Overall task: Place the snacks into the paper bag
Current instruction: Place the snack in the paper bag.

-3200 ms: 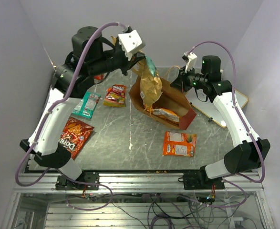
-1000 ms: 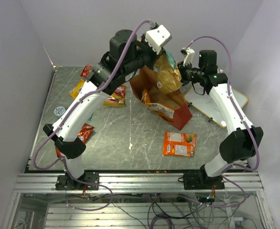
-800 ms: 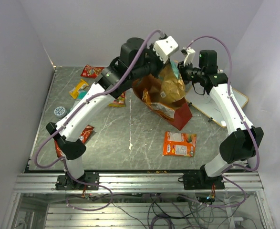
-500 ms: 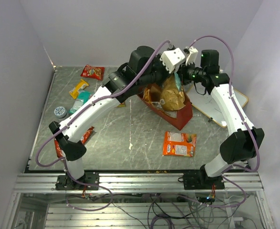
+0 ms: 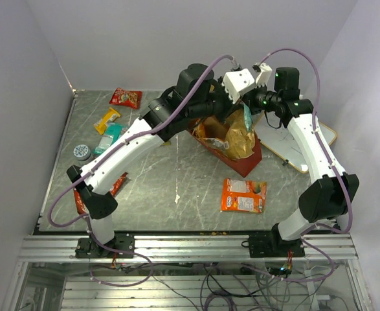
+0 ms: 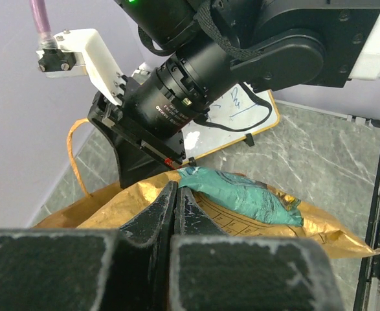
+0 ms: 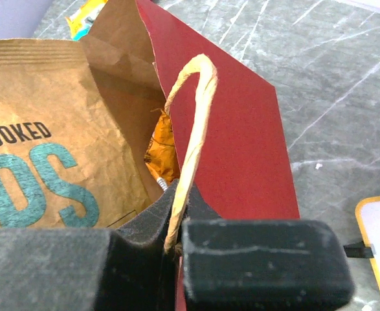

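Observation:
The red paper bag (image 5: 248, 159) stands open at mid-table, brown inside (image 7: 122, 71). My left gripper (image 6: 175, 188) is shut on the top edge of a large gold chip bag (image 5: 240, 139) with a teal top (image 6: 241, 194). The chip bag sits partly down in the paper bag's mouth. My right gripper (image 7: 180, 194) is shut on the paper bag's tan handle (image 7: 193, 129), just beside the left gripper (image 5: 241, 111). An orange snack (image 7: 160, 152) lies inside the bag. An orange flat pack (image 5: 243, 194) lies in front of it.
A small red packet (image 5: 125, 97), a yellow packet (image 5: 107, 118) and a teal packet (image 5: 112, 135) lie at the back left, near a round tin (image 5: 81, 151). A red Doritos bag (image 5: 115, 184) shows under the left arm. A white board (image 5: 293, 139) lies at the right.
The left arm has swung right and lowered the gold chip bag from above the paper bag into its mouth. The right gripper has kept hold of the handle.

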Available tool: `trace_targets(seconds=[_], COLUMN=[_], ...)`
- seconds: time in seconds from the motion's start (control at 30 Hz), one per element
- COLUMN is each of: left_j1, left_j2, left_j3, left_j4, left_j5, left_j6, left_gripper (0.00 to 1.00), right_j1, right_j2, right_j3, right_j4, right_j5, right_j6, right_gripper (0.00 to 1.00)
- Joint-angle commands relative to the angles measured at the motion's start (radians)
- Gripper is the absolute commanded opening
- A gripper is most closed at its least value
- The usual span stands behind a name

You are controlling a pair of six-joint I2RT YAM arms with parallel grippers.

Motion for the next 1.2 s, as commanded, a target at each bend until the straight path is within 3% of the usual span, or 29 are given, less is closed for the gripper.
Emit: trace_targets(seconds=[0.0,0.37,0.63,0.93,1.17], left_j1=[-0.007,0.025,0.090,0.118,0.166], left_j2=[-0.017,-0.026,-0.029,0.004,-0.024], left_j3=[0.002,-0.112,-0.181,-0.196,-0.413], left_j4=[0.072,0.129,0.214,0.292,0.410], left_j5=[0.040,0.016,0.087,0.019,0.118], left_j6=[-0.022,-0.119,-0.113,-0.146,-0.120], left_gripper=[0.07,0.07,0.07,0.07,0.07], right_j1=[-0.007,-0.009,-0.008,-0.010,-0.008], right_j2=[-0.010,-0.018,-0.016,-0.006,-0.004], right_j3=[0.022,0.027,-0.004,0.017,0.036], right_j4=[0.037,0.027,0.037,0.032,0.017], right_j5=[-0.064,-0.022,-0.082,-0.090,-0.084], right_j6=[0.016,0.000,-0.005,0.001,-0.004], right_gripper=[0.00,0.00,0.00,0.00,0.00])
